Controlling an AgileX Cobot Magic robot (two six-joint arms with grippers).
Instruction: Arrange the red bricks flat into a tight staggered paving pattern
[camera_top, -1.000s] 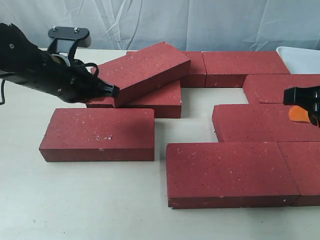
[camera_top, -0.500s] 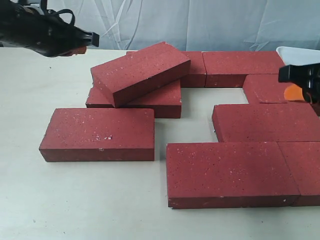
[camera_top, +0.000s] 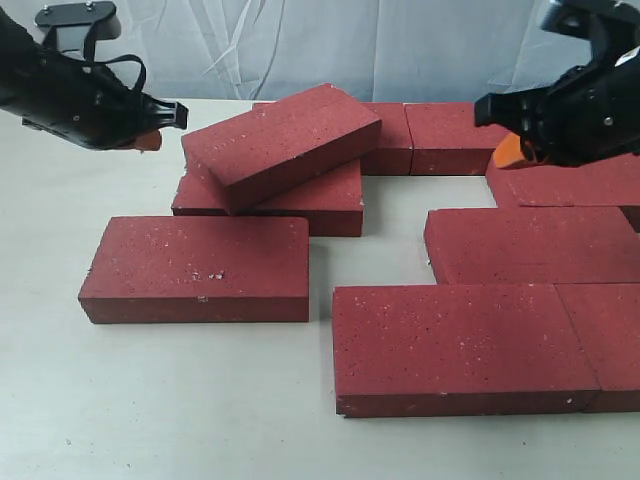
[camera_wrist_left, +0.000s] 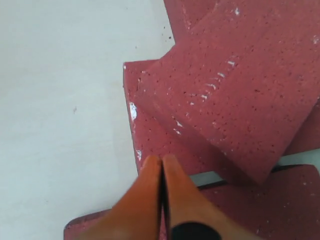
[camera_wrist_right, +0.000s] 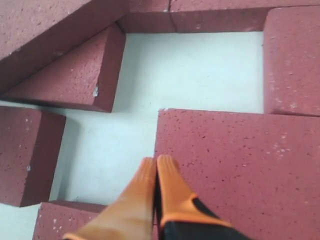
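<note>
Two empty pairs: left fingers (camera_wrist_left: 147, 190) and right fingers (camera_wrist_right: 172, 185) are each pressed together above the red bricks (camera_top: 460, 340). The tilted brick (camera_top: 283, 140) leans on a flat brick (camera_top: 310, 200), far left. A careless shove could skid it into the laid rows (camera_top: 520, 245).

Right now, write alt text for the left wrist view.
A dark red upper brick lies askew atop a lower brick, with pale table beside them. The left gripper, orange and shut, hovers by the lower brick's edge.

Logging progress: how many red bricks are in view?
9 red bricks: one tilted atop another; one front-left; two front; two right; two back. Others may be hidden.
</note>
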